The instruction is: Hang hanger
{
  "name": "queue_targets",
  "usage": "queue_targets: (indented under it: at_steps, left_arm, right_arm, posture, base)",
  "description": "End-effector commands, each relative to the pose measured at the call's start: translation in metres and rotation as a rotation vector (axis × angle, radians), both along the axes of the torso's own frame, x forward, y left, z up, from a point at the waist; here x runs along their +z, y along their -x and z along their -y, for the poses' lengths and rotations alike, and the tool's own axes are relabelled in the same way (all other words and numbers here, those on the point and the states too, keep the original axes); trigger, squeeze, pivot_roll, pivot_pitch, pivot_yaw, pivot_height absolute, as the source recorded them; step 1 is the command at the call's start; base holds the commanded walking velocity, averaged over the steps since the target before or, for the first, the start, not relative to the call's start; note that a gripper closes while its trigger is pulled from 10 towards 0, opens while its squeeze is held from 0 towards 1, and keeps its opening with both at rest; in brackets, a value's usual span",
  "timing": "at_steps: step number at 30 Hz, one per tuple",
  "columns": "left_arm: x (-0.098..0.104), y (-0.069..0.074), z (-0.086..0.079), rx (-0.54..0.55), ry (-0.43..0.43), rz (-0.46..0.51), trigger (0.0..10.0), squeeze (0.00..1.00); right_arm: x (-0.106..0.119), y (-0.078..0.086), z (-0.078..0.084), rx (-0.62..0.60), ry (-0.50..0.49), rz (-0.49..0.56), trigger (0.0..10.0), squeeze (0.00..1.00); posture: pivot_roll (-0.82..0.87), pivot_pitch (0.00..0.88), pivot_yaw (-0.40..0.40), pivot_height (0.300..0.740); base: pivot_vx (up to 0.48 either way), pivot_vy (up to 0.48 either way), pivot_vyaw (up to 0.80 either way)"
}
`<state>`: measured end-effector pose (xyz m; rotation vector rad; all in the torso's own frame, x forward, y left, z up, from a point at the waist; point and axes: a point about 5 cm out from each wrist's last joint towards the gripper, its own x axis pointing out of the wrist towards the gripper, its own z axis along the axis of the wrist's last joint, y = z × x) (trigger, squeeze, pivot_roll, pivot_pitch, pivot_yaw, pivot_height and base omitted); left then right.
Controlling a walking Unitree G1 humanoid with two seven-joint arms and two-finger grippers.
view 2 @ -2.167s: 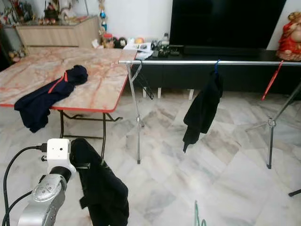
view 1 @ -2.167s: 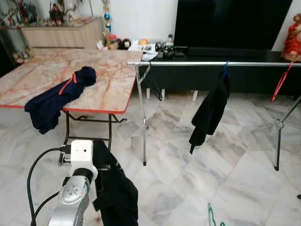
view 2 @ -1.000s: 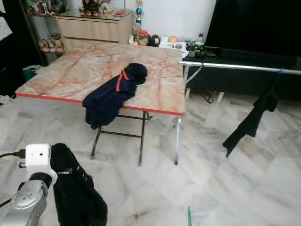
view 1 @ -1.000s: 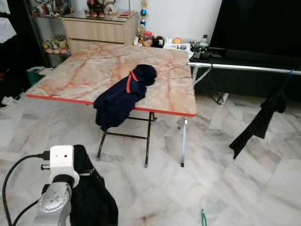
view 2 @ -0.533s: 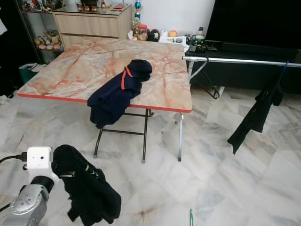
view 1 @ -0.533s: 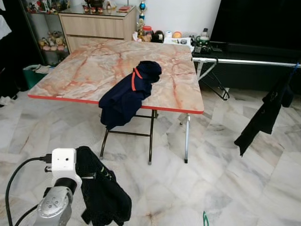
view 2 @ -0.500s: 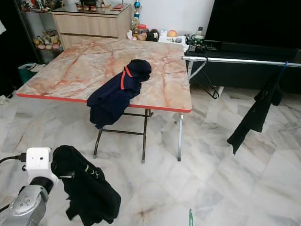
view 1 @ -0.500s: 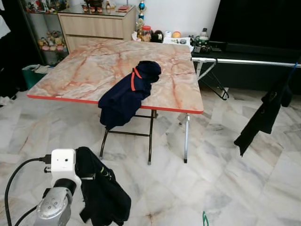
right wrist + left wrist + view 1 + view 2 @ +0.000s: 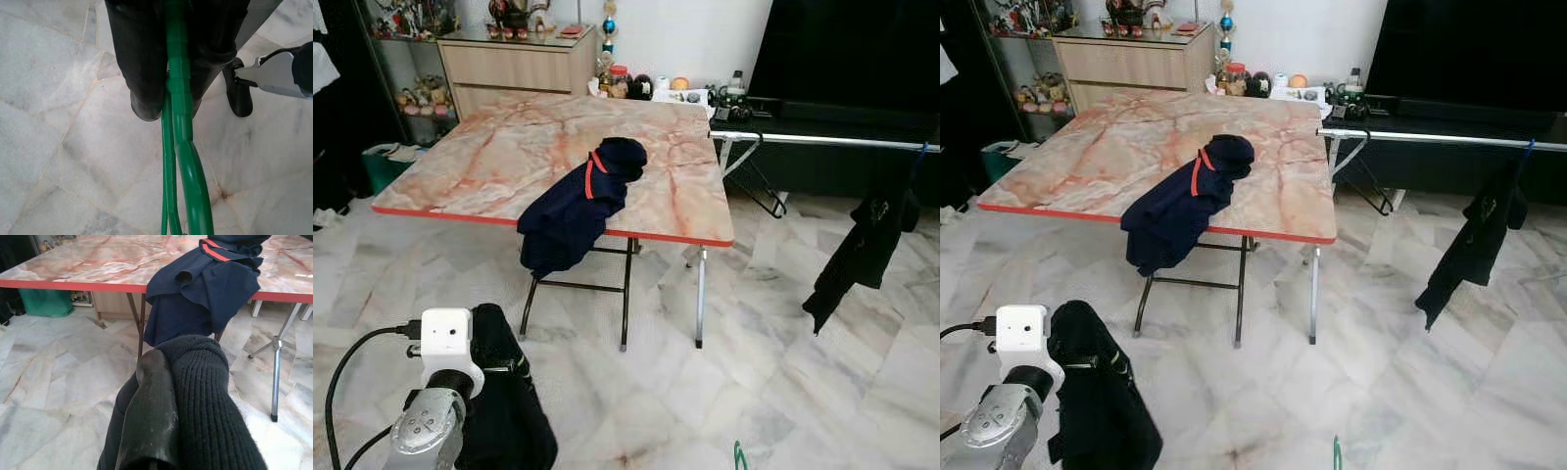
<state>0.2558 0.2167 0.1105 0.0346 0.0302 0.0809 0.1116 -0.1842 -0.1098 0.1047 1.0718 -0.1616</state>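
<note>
The green hanger (image 9: 183, 147) is sitting clamped between the two black fingers (image 9: 139, 63) of the right tool (image 9: 178, 105), its doubled green wire running out past the fingertips and hanging above the marble floor (image 9: 58, 147); its green tip is also peeking up at the bottom edge of the left eye view (image 9: 740, 455). The left tool (image 9: 151, 396) is reaching forward low at the robot's left side, and a black knitted garment (image 9: 205, 396) is draping over it and hanging down from it (image 9: 504, 411); the cloth is covering one of the fingers, so I cannot tell whether they are clenched or released. The silver left arm (image 9: 426, 431) is bending upward with its white wrist camera on top. Ahead, a navy garment with red trim (image 9: 578, 201) is lying over the near edge of the marble worktop (image 9: 489, 157), partly hanging off it. To the right, a black garment (image 9: 867, 245) is hanging from a metal rail (image 9: 822, 142).
</note>
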Motion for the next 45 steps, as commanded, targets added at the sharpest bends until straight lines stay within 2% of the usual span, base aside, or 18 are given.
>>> queue_targets:
  at_steps: [1,8,13,14,17,18,19,20,22,24,25,26,27,28,29,36,39,45]
  left_arm:
    - [0.015,-0.004,0.001,-0.011,0.005,0.069,10.0,0.0]
    - [0.018,-0.005,0.0,-0.01,0.005,0.075,10.0,0.0]
    - [0.032,-0.01,0.0,-0.025,-0.007,0.111,10.0,0.0]
    - [0.045,-0.015,0.002,-0.056,-0.02,0.148,10.0,0.0]
    - [0.064,-0.023,0.006,-0.093,-0.04,0.202,10.0,0.0]
    - [0.094,-0.035,0.014,-0.149,-0.065,0.29,10.0,0.0]
    - [0.094,-0.035,0.014,-0.149,-0.065,0.29,10.0,0.0]
    - [0.119,-0.043,0.02,-0.193,-0.09,0.359,10.0,0.0]
    - [0.142,-0.05,0.027,-0.229,-0.102,0.428,10.0,0.0]
    - [0.181,-0.065,0.042,-0.295,-0.121,0.549,10.0,0.0]
    - [0.192,-0.068,0.046,-0.312,-0.125,0.579,10.0,0.0]
    - [0.192,-0.068,0.046,-0.312,-0.125,0.579,10.0,0.0]
    - [0.211,-0.076,0.056,-0.35,-0.116,0.629,10.0,0.0]
    - [0.211,-0.076,0.056,-0.35,-0.116,0.629,10.0,0.0]
    - [0.224,-0.084,0.066,-0.383,-0.112,0.657,10.0,0.0]
    - [0.232,-0.106,0.086,-0.443,-0.115,0.632,10.0,0.0]
    - [0.23,-0.11,0.087,-0.444,-0.103,0.62,10.0,0.0]
    - [0.225,-0.118,0.074,-0.385,-0.111,0.598,10.0,0.0]
  right_arm:
    - [0.0,-0.002,-0.001,-0.014,-0.005,0.0,10.0,0.0]
    - [0.001,-0.004,-0.002,-0.009,-0.009,0.002,10.0,0.0]
    - [0.001,-0.005,-0.002,-0.001,-0.011,0.002,10.0,0.0]
    - [0.001,-0.005,-0.002,0.0,-0.011,0.002,10.0,0.0]
    - [0.001,-0.005,-0.002,0.002,-0.011,0.003,10.0,0.0]
    - [0.001,-0.006,-0.003,0.003,-0.011,0.004,10.0,0.0]
    - [0.001,-0.006,-0.003,0.003,-0.011,0.004,10.0,0.0]
    - [0.001,-0.006,-0.003,0.005,-0.011,0.005,10.0,0.0]
    - [0.001,-0.007,-0.003,0.006,-0.009,0.007,10.0,0.0]
    - [0.001,-0.007,-0.003,0.004,-0.01,0.009,10.0,0.0]
    - [0.001,-0.007,-0.003,0.004,-0.01,0.009,10.0,0.0]
    - [0.001,-0.007,-0.003,0.004,-0.01,0.009,10.0,0.0]
    - [0.002,-0.008,-0.003,0.003,-0.01,0.01,10.0,0.0]
    - [0.002,-0.008,-0.003,0.003,-0.01,0.01,10.0,0.0]
    - [0.002,-0.008,-0.004,0.002,-0.01,0.011,10.0,0.0]
    - [0.002,-0.008,-0.004,-0.006,-0.007,0.012,10.0,0.0]
    - [0.002,-0.008,-0.004,-0.005,-0.006,0.011,10.0,0.0]
    - [0.001,-0.007,-0.003,0.005,0.001,0.002,10.0,0.0]
  posture:
    - [0.28,0.0,-0.015,0.74]
    - [0.28,0.0,-0.01,0.74]
    - [0.28,0.0,-0.011,0.74]
    - [0.29,0.0,-0.012,0.74]
    - [0.29,0.0,-0.015,0.74]
    - [0.29,0.0,-0.016,0.74]
    - [0.29,0.0,-0.016,0.74]
    - [0.29,0.0,-0.015,0.74]
    - [0.29,0.0,-0.016,0.74]
    - [0.29,0.0,-0.017,0.74]
    - [0.29,0.0,-0.017,0.74]
    - [0.29,0.0,-0.017,0.74]
    - [0.29,0.0,-0.017,0.74]
    - [0.29,0.0,-0.017,0.74]
    - [0.28,0.0,-0.014,0.74]
    - [0.27,0.0,-0.006,0.74]
    - [0.26,0.0,-0.005,0.74]
    - [0.27,0.0,-0.01,0.74]
  base:
    - [0.42,0.0,0.0]
    - [0.42,0.0,0.0]
    - [0.42,0.0,0.0]
    - [0.424,0.0,0.0]
    - [0.423,0.0,0.0]
    - [0.42,0.0,0.0]
    - [0.42,0.0,0.0]
    - [0.424,0.0,0.0]
    - [0.424,0.0,0.0]
    - [0.429,0.0,0.0]
    - [0.428,0.0,0.0]
    - [0.428,0.0,0.0]
    - [0.431,0.0,0.0]
    - [0.431,0.0,0.0]
    - [0.48,0.0,0.0]
    - [0.48,0.0,0.0]
    - [0.48,0.0,0.0]
    - [0.48,0.0,0.0]
